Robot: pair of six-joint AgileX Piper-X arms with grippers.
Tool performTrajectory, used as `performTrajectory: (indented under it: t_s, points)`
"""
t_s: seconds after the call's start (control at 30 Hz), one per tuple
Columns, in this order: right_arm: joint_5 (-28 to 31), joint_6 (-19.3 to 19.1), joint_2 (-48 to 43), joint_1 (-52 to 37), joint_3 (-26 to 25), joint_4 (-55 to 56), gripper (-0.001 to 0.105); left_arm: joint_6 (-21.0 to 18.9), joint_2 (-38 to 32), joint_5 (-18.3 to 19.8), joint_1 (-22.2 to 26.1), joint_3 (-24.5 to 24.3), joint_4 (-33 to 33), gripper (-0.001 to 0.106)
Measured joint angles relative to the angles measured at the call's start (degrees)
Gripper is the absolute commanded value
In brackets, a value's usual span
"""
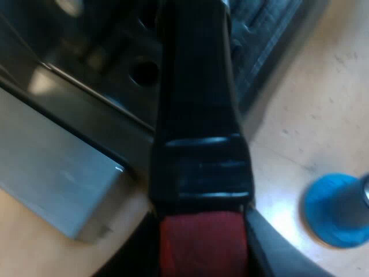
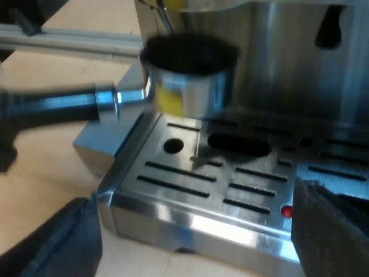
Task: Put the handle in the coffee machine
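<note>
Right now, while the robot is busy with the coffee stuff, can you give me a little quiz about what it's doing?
1. True or false: the metal holder is already locked into the espresso machine.
2. What colour is the tamper standing on the table? A red, B blue, C green.
3. Fill in the gap: the right pincer is ___ and holds nothing.

Key
1. False: the metal holder hangs in the air over the drip tray, its cup open at the top.
2. B.
3. Open.
</note>
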Motion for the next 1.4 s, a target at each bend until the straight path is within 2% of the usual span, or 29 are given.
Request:
performTrajectory:
  t_s: [0.03,0.2,0.27,0.33,0.53,0.73,1.2,1.4]
  points:
    - [1.69,-0.99,1.16,0.65,0.50,-3.43,0.070,1.61,0.80,0.15,0.00,-0.95,0.60,0.000]
    - [7.24,-3.63,5.75,1.28,0.87,-13.69,0.070,4.16,3.02,1.38,0.00,-2.21,2.53,0.000]
    - [9.73,-5.54,8.59,1.28,0.87,-18.69,0.070,4.56,3.98,1.78,0.00,-2.21,2.79,0.000]
    - [12.55,-9.49,11.65,1.28,0.87,-24.69,0.070,5.22,4.54,2.93,0.00,-2.21,2.79,0.000]
    - [16.99,-12.95,17.96,1.28,0.87,-38.10,0.070,5.35,4.91,4.62,0.00,-2.21,-0.07,0.000]
    - [18.22,-16.62,21.26,1.28,0.87,-46.84,0.070,5.46,7.79,4.89,0.00,-2.21,-0.97,0.000]
    - [18.62,-17.25,22.48,0.03,0.87,-50.80,0.070,4.92,7.94,5.87,0.46,-2.21,-4.55,0.000]
    - [18.62,-17.25,22.48,0.03,0.87,-51.06,0.070,4.92,7.94,7.29,1.24,-4.16,-4.42,0.000]
